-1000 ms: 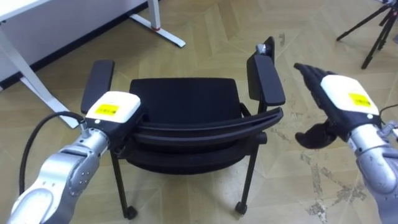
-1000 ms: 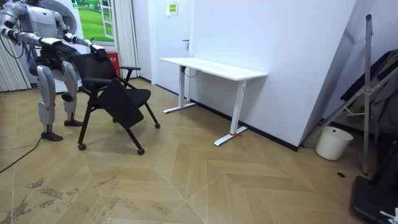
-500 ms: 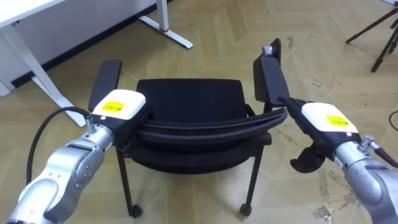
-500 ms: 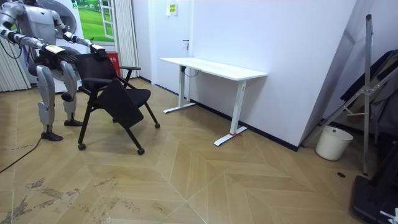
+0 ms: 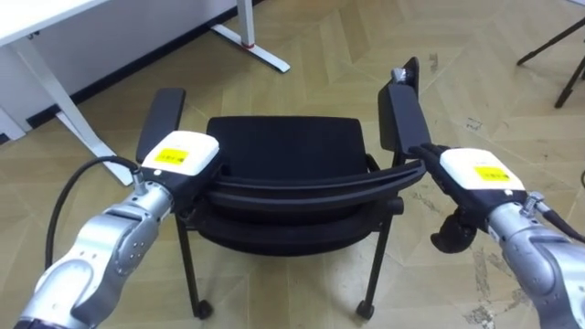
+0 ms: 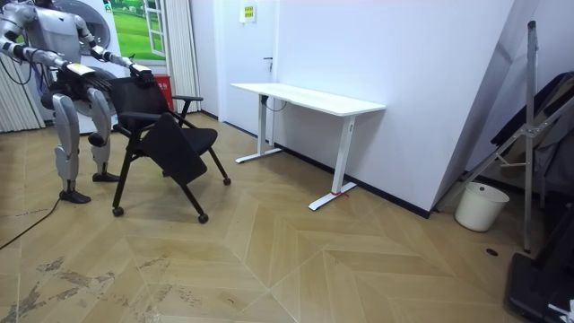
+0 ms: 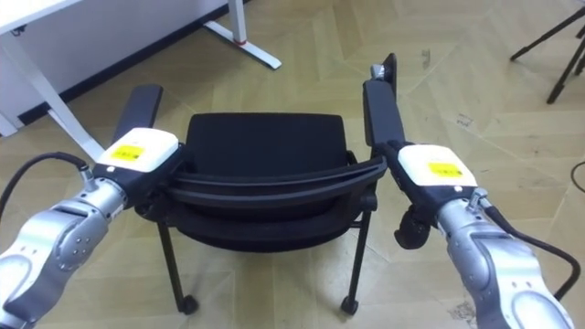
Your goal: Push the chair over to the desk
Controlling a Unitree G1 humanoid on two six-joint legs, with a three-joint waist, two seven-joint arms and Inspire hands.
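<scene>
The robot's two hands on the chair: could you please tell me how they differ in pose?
The left hand lies over the left end of the backrest of the chair; the right hand meets its right end from the side, mostly out over the floor. The right hand's fingers are straight, thumb hanging below; the left hand's grip is hidden. Both carry a white back plate with a yellow label.
</scene>
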